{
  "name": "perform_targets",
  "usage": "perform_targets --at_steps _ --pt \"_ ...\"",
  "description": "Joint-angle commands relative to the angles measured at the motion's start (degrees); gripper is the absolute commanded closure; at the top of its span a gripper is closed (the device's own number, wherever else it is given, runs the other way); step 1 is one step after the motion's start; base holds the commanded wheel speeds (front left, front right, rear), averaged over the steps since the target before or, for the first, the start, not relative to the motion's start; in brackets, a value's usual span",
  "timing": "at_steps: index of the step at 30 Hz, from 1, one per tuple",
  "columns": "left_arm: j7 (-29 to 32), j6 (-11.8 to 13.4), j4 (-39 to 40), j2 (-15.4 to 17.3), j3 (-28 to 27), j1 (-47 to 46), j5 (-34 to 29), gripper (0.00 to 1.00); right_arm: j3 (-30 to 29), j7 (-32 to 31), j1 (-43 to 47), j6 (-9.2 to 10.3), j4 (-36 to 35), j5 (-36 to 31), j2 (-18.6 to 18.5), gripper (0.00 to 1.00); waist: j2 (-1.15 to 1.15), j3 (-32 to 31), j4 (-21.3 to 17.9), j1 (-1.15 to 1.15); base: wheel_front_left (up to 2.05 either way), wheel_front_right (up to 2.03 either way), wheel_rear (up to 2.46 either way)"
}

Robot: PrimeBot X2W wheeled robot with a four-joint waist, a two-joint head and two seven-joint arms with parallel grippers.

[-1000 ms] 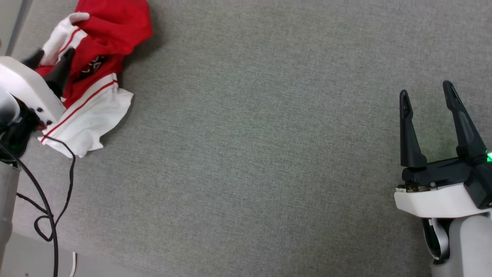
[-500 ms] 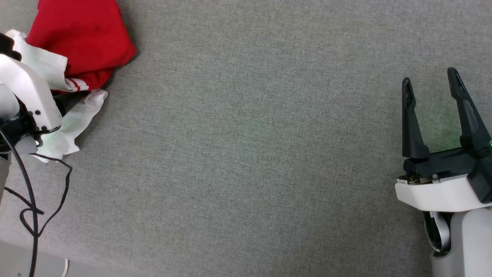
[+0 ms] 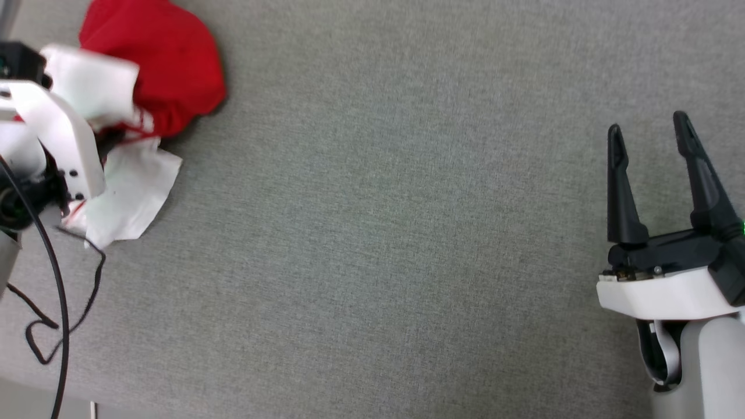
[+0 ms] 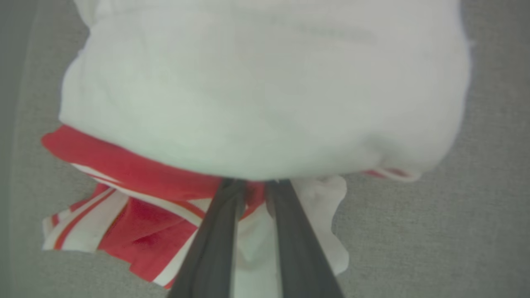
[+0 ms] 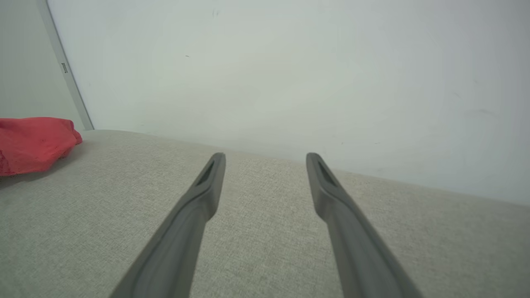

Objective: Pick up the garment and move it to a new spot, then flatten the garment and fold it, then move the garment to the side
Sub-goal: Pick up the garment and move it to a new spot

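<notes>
Fingers (image 4: 215,240) of left gripper (image 4: 252,186) drawn narrow, tips pinched on a fold of the red jersey (image 3: 169,70) just under its white sleeve (image 4: 265,82). Jersey lies bunched at the far left of the grey bench (image 3: 407,233). Right gripper (image 3: 647,125) is well apart at the right, fingers spread wide, holding nothing. Black cable (image 3: 58,291) trails by the left arm.
</notes>
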State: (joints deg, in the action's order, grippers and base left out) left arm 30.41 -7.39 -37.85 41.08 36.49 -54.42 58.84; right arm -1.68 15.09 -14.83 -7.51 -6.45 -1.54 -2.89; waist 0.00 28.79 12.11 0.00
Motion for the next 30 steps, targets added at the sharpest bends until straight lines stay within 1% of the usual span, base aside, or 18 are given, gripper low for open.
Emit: perform_targets --at_steps 1,8,12,16,22,26,30 --pt "-1.20 -0.06 1.20 0.94 0.57 -1.49 0.03 1.00 0.00 0.12 0.94 0.04 0.37 0.73 0.03 0.00 0.00 -2.58 0.13 0.00 0.00 0.00 0.00" --pt "-4.76 -0.06 11.00 3.86 7.99 -4.99 -2.21 1.00 -0.25 0.12 2.99 0.04 1.52 3.29 0.04 0.00 0.00 -8.34 -0.66 0.00 0.00 0.00 0.00" --pt "-4.66 -0.05 16.96 3.48 11.75 -7.57 -3.22 1.00 -0.59 0.12 4.02 0.04 1.77 4.60 0.05 0.00 0.00 -10.47 -2.07 0.00 0.00 0.00 0.00" --pt "-4.10 -0.05 22.18 2.51 15.43 -9.77 -4.37 1.00 -1.05 0.12 4.40 0.04 1.83 5.72 0.05 0.00 0.00 -11.76 -4.59 0.00 0.00 0.00 0.00" --pt "-3.34 -0.05 28.05 -1.17 21.57 -12.41 -5.96 1.00 -1.89 0.12 5.13 0.04 2.00 7.38 0.06 0.00 0.00 -12.51 -8.86 0.00 0.00 0.00 0.00" --pt "-3.54 -0.05 30.27 -5.38 27.00 -13.83 -7.12 1.00 -2.62 0.12 5.17 0.04 1.94 8.19 0.05 0.00 0.00 -12.22 -11.43 0.00 0.00 0.00 0.00" --pt "-4.48 -0.05 30.59 -9.87 32.86 -14.44 -6.92 1.00 -2.79 0.12 4.57 0.04 1.66 8.98 0.06 0.00 0.00 -11.40 -13.90 0.00 0.00 0.00 0.00"
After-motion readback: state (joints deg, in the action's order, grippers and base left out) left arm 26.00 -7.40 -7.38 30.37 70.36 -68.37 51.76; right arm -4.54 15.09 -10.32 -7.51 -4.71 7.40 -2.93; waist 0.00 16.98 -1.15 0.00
